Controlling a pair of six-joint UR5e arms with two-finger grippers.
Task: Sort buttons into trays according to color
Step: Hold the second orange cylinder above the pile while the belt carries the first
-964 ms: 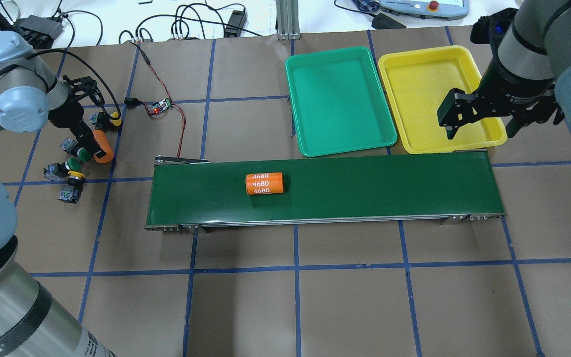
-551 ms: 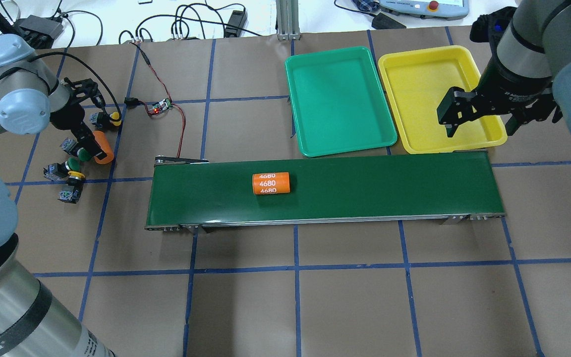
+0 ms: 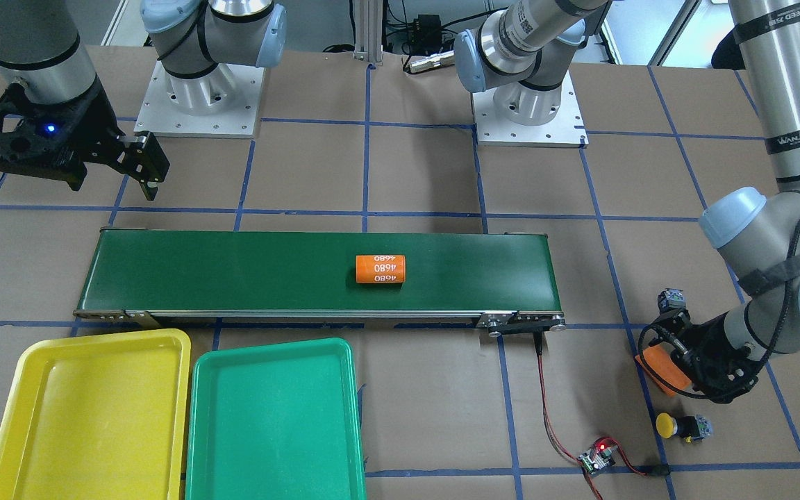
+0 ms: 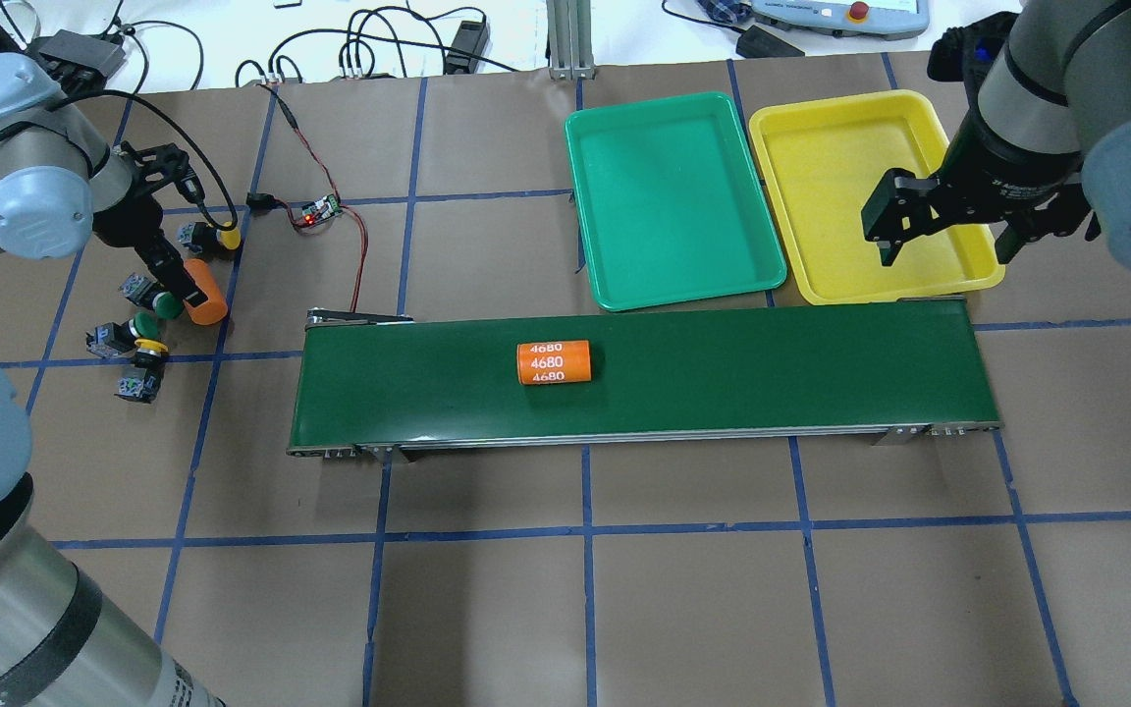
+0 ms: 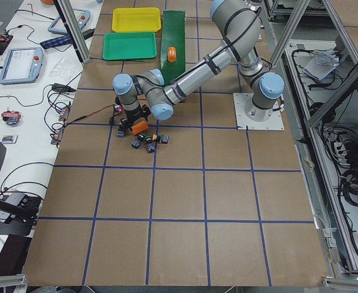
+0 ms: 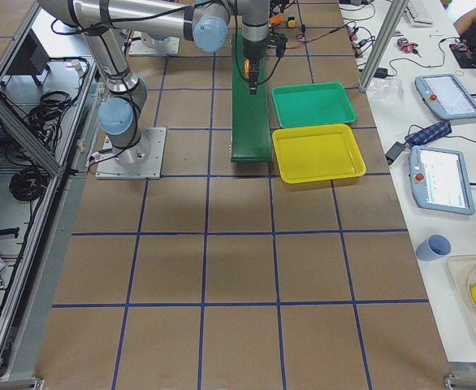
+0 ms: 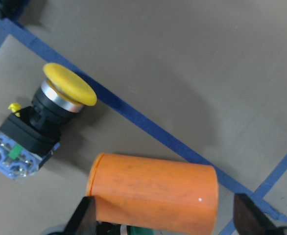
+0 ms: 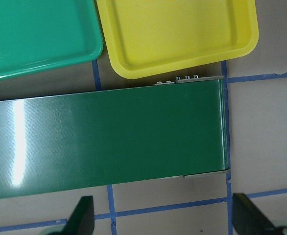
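Four buttons lie at the table's left: a yellow one (image 4: 224, 236), two green ones (image 4: 166, 305) (image 4: 142, 325) and a second yellow one (image 4: 149, 349). My left gripper (image 4: 179, 283) is low among them, open, its fingers (image 7: 84, 215) either side of an orange cylinder (image 4: 205, 295). The wrist view shows the yellow button (image 7: 68, 91) just beyond that cylinder. The green tray (image 4: 673, 196) and the yellow tray (image 4: 855, 177) hold nothing. My right gripper (image 4: 946, 245) is open and empty above the yellow tray's near edge and the belt's right end.
A long dark green conveyor belt (image 4: 723, 378) crosses the middle and carries an orange cylinder marked 4680 (image 4: 554, 361). A small circuit board (image 4: 318, 210) with red and black wires lies between the buttons and the belt's left end.
The 4680 cylinder on the belt has travelled to the right. My right gripper has drifted slightly away from the belt. My left arm has hardly moved, still at the other cylinder.
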